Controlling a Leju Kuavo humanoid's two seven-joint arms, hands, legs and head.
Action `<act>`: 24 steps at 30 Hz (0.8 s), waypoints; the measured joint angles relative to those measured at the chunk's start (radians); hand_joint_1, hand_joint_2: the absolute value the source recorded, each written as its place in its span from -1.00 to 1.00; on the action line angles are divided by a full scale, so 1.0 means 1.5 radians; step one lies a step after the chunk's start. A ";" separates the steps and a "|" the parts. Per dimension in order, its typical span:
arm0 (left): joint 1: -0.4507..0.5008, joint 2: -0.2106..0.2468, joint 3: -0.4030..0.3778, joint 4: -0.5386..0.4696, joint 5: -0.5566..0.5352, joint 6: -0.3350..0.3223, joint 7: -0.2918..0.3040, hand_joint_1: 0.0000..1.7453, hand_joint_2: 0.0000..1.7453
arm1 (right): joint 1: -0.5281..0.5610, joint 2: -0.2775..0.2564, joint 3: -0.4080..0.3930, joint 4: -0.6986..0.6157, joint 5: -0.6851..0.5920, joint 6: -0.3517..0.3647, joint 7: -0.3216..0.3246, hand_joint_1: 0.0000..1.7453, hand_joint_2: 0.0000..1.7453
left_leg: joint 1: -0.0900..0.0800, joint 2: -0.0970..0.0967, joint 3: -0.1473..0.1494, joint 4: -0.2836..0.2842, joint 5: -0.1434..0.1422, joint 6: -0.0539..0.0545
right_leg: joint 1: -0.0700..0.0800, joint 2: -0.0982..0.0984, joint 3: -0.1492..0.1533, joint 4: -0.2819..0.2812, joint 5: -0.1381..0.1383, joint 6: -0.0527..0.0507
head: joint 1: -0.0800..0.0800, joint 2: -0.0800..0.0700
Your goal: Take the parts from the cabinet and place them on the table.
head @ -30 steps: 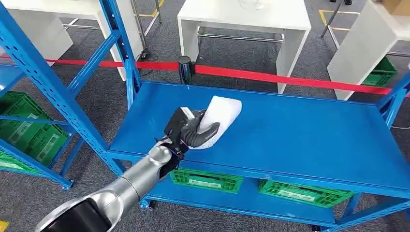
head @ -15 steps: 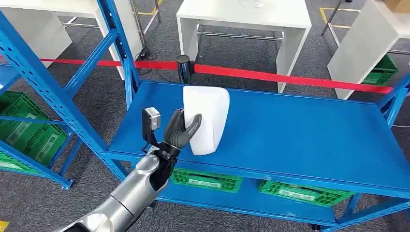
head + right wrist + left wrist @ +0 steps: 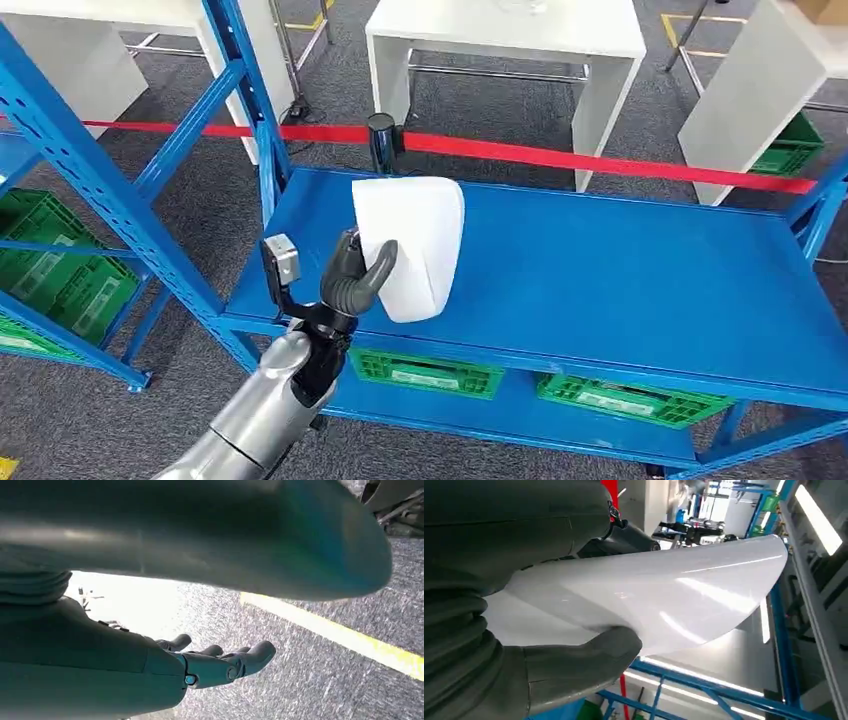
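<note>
**White part lifted off the blue shelf**

White plastic, glossy and curved: the part (image 3: 412, 245) is hanging above the blue shelf (image 3: 620, 270), with the left hand (image 3: 352, 278) gripping its near edge, thumb on one face, fingers (image 3: 624, 535) behind. Carrying it well probably means keeping the grip firm and level while turning toward a white bench (image 3: 505, 35). Standing in the way are the shelf's blue post (image 3: 100, 170) and the red barrier tape (image 3: 600, 160). Hanging over the floor, the right hand (image 3: 220, 662) is holding nothing, fingers apart.

White curved part (image 3: 410, 245), held aloft
</note>
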 joint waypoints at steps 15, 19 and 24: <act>0.041 0.012 0.018 -0.097 -0.033 -0.012 0.022 1.00 1.00 | -0.004 -0.001 -0.003 0.000 0.005 0.014 0.005 -1.00 -1.00 | 0.008 0.004 -0.029 0.001 0.032 -0.019 | 0.011 0.002 -0.015 0.029 -0.012 -0.025 | 0.000 0.000; 0.049 0.017 0.022 -0.118 -0.040 -0.014 0.023 1.00 1.00 | -0.003 0.001 -0.003 0.000 0.007 0.018 0.005 -1.00 -1.00 | 0.013 0.006 -0.064 0.081 -0.052 -0.037 | 0.007 -0.002 -0.037 0.025 0.013 -0.046 | -0.002 0.000; 0.074 0.035 0.023 -0.144 -0.115 -0.005 0.024 1.00 1.00 | 0.000 0.009 -0.003 0.000 0.007 0.031 0.017 -1.00 -1.00 | 0.016 0.006 -0.043 0.164 -0.077 -0.044 | 0.007 -0.003 -0.075 0.026 0.041 -0.042 | -0.002 0.000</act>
